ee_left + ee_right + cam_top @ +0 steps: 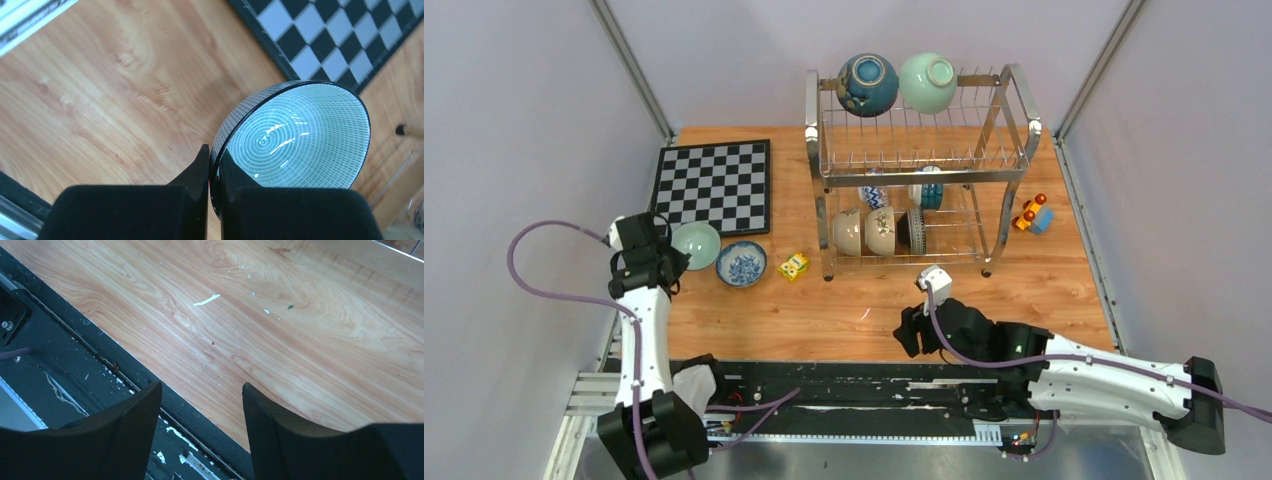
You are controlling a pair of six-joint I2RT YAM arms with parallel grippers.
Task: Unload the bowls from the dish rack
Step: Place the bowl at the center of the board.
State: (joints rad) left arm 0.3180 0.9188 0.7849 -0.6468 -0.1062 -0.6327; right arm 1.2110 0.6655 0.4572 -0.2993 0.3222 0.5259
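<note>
Left claw point(214, 159) tight on dark-rimmed bowl point(300, 140), ringed interior clear only from wrist; right claw point(201, 396) agape, empty.

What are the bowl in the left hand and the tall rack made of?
The bowl looks like glazed ceramic: glossy, with sharp highlights on its ringed interior. The rack seems chromed metal, thin shiny wires on silver tubes.

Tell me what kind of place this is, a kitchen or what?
Probably a robot lab cell, not a kitchen: plain walls box in a wooden table, where a dish rack sits beside a chessboard and toy car.
</note>
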